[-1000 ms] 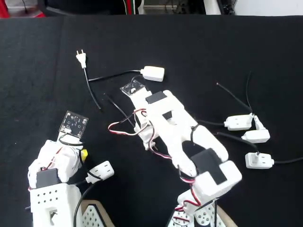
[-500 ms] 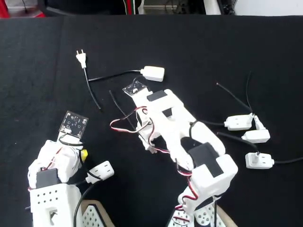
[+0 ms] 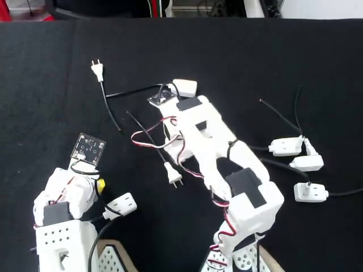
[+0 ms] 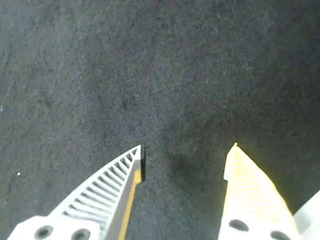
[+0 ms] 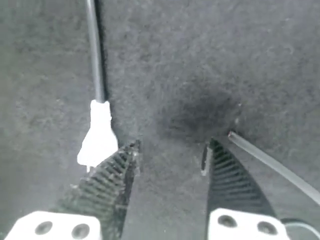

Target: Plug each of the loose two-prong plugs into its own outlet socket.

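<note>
The right gripper [image 5: 170, 150] is hanging over the black cloth table [image 3: 255, 62] with its fingers spread apart, pinching nothing. A small white two-prong plug [image 5: 97, 140] on a black cord [image 5: 92, 50] is lying just beside one finger. The left gripper [image 4: 187, 152] is hanging spread open too. A white plastic outlet socket [image 3: 122, 204] is lying beside the left arm.

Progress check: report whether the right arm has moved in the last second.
Yes. The right arm has pushed farther from its base, towards the white outlet socket, now overlapping that socket's near end.
</note>
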